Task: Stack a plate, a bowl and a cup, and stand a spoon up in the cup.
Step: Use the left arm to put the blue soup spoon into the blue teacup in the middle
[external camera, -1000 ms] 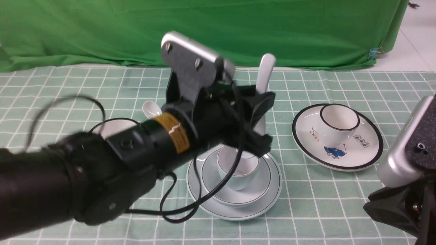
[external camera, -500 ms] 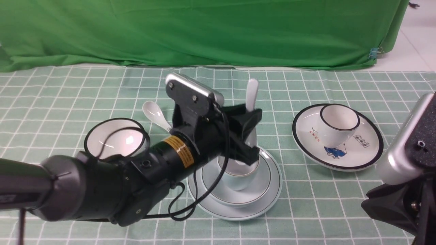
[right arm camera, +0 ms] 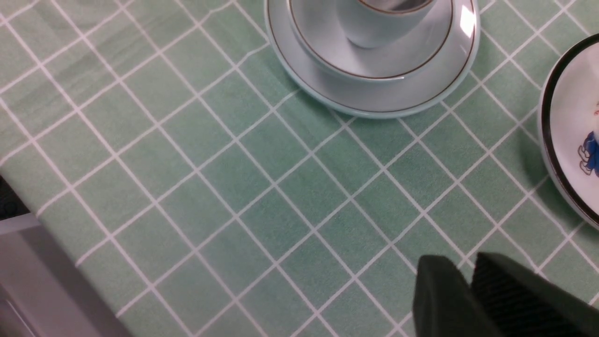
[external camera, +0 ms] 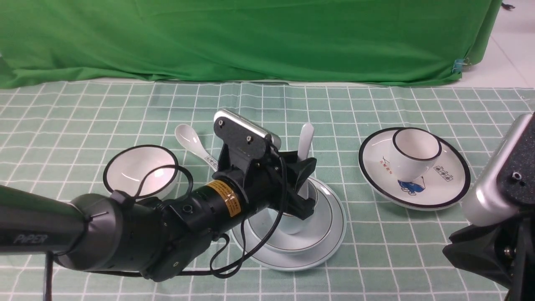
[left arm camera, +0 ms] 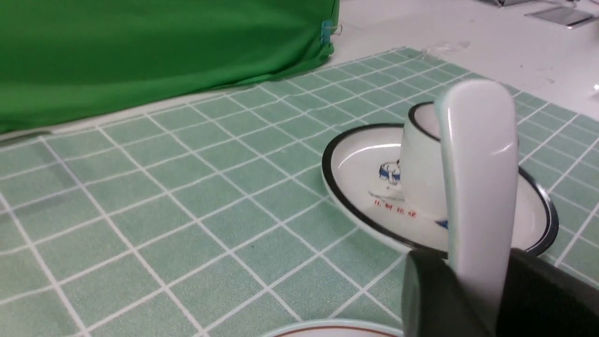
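Observation:
The pale blue plate (external camera: pixel 336 221) lies at the table's middle with the pale blue bowl (external camera: pixel 319 236) on it and the pale blue cup (external camera: pixel 290 223) in the bowl; all three also show in the right wrist view: plate (right arm camera: pixel 449 84), bowl (right arm camera: pixel 327 51), cup (right arm camera: pixel 374 25). My left gripper (external camera: pixel 304 184) is opening around the plain spoon (external camera: pixel 305 140), which is upright with its lower end in the cup, hidden by the fingers. The handle stands at the right of the left wrist view (left arm camera: pixel 479 187). My right gripper (right arm camera: pixel 461 269) is part open and empty, low at the near right.
A white black-rimmed plate (external camera: pixel 376 177) with a blue drawing carries a white black-rimmed cup (external camera: pixel 413 152) at the right. A white black-rimmed bowl (external camera: pixel 140 169) and a second spoon (external camera: pixel 190 140) lie at the left. Green cloth (external camera: pixel 250 37) hangs behind.
My left arm has come down, lowering the upright spoon into the cup. The right arm has not moved.

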Controlling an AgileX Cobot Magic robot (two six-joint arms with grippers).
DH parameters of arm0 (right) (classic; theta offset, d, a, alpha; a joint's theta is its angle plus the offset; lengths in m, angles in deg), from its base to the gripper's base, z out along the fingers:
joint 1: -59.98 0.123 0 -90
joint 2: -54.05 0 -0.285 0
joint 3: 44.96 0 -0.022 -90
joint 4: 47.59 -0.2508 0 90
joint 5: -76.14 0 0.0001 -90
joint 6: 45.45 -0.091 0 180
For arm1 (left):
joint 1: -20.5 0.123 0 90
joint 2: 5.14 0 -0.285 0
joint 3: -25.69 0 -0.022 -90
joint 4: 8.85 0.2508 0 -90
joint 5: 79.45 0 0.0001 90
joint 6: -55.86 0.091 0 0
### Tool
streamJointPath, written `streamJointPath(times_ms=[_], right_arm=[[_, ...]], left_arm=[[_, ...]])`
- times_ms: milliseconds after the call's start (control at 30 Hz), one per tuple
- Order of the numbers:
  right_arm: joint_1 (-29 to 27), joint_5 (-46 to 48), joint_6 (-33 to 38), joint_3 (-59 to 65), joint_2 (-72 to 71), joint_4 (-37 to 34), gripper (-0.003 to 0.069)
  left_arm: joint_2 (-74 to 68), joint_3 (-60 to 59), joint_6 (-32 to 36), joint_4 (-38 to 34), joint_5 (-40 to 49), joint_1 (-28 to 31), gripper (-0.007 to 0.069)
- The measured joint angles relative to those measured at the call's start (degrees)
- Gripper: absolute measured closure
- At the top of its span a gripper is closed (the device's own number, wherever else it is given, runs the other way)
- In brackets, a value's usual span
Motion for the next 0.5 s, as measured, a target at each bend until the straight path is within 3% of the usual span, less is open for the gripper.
streamJointPath(times_ms=[300,500], right_arm=[[0.0,-0.25,0.0,0.0,0.0,0.0,0.0515],[0.0,-1.39,0.0,-1.91,-2.77,0.0,0.0515]], left_arm=[[1.55,0.0,-3.11,0.44,2.17,0.02,0.0221],[14.33,-0.02,-5.12,1.06,15.99,0.02,0.022]])
